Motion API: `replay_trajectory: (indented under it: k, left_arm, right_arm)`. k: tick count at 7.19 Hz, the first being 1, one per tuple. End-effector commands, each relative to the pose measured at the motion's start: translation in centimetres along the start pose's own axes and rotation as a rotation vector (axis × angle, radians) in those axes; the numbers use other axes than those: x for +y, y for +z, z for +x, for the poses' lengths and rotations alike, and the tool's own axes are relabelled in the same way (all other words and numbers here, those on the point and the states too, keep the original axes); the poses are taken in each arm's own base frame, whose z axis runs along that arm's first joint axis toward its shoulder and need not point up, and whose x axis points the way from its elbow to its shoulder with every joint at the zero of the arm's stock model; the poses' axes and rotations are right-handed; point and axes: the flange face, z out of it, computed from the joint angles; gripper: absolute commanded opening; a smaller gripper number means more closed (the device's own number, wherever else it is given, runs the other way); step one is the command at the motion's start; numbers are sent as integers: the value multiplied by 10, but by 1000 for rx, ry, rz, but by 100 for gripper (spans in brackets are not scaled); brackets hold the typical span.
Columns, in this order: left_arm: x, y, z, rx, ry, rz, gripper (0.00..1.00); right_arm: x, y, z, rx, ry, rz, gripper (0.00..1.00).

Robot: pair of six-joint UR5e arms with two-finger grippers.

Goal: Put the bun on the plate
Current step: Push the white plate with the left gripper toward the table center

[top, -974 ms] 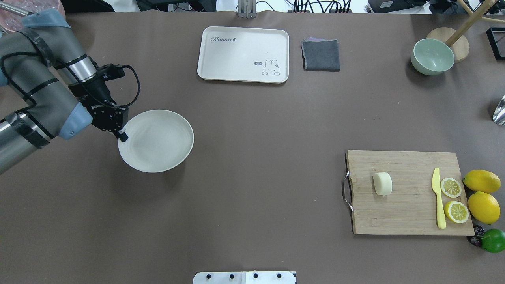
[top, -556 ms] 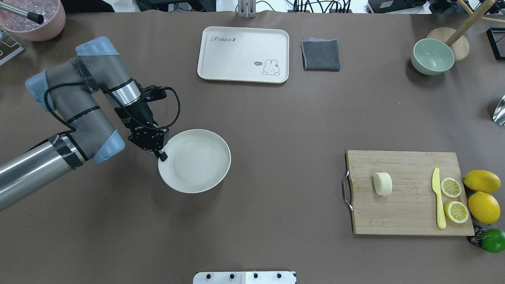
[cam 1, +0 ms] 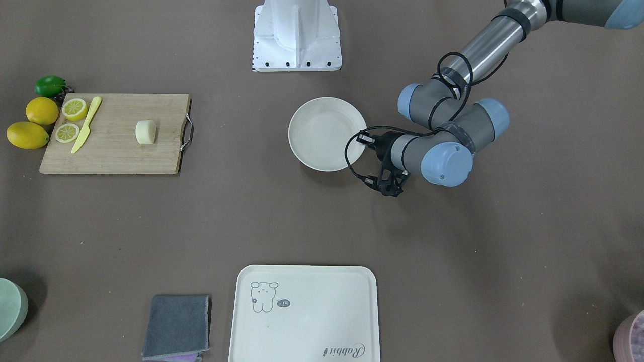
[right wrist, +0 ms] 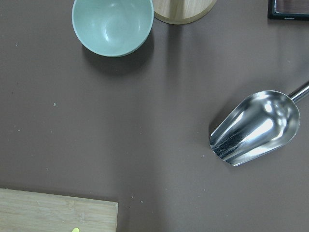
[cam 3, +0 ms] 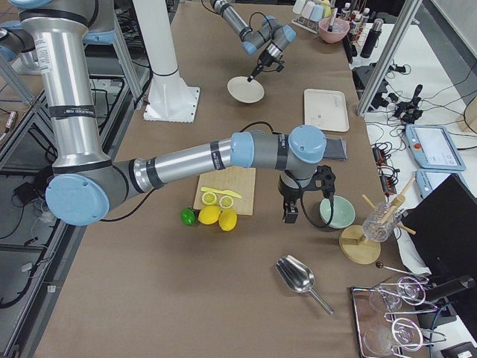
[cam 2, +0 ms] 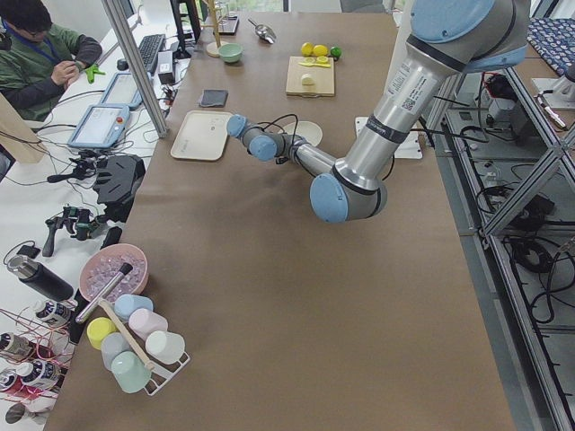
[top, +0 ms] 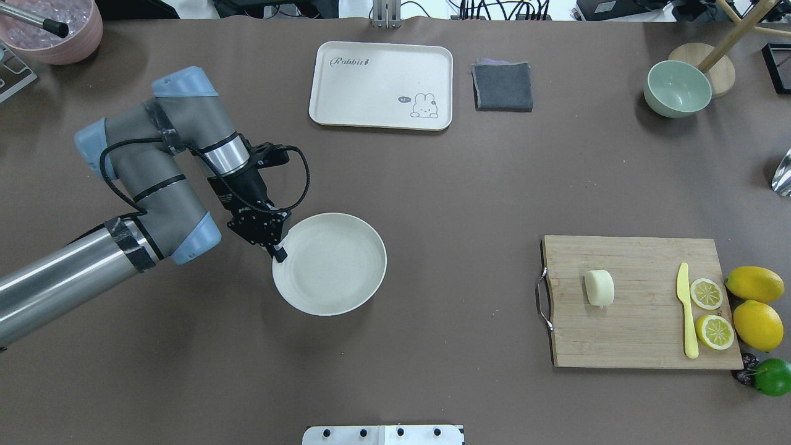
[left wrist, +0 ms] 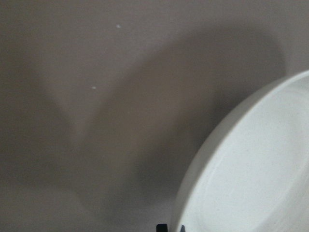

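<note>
The bun (top: pixel 599 288), a pale cream chunk, lies on the left part of the wooden cutting board (top: pixel 642 337), and also shows in the front view (cam 1: pixel 146 132). The off-white plate (top: pixel 337 266) is near the table's middle, and my left gripper (top: pixel 279 253) is shut on its left rim. In the left wrist view the plate (left wrist: pixel 251 183) fills the lower right, casting a shadow on the table. In the front view the left gripper (cam 1: pixel 363 143) meets the plate (cam 1: pixel 322 133) at its right edge. My right gripper (cam 3: pixel 291 212) shows only in the right side view, beside the green bowl; I cannot tell whether it is open or closed.
A yellow knife (top: pixel 686 309) and two lemon slices (top: pixel 706 293) share the board, with whole lemons (top: pixel 755 284) and a lime (top: pixel 772 377) beside it. A cream tray (top: pixel 381 85), grey cloth (top: pixel 503 85) and green bowl (top: pixel 677 88) stand at the far side. A metal scoop (right wrist: pixel 256 128) lies at the right.
My left arm has carried the plate to the right, from the table's left side toward its middle, and slightly nearer the robot. The bun and board have not moved.
</note>
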Motion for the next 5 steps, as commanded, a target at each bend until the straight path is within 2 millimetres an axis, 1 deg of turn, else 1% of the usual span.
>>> replay_trajectory:
  k: [1,2,3,4,5]
  left_arm:
    - [-11,26,25,-2,26,-30,0]
    - [-21,34,39,-27,39,-22,0]
    - [-20,32,38,-24,56,-11,56]
    - [-20,32,38,-28,27,-5,97]
    - [-20,20,37,-25,-1,11,97]
  right_arm:
    - [0,0,0,3,-1,1,100]
    - [-1,-1,-1,2,-3,3,100]
    - [-1,-2,-2,-1,-4,5,100]
    - [-1,-2,-2,-1,-3,4,100]
    - [-1,-2,-2,-1,-3,4,100]
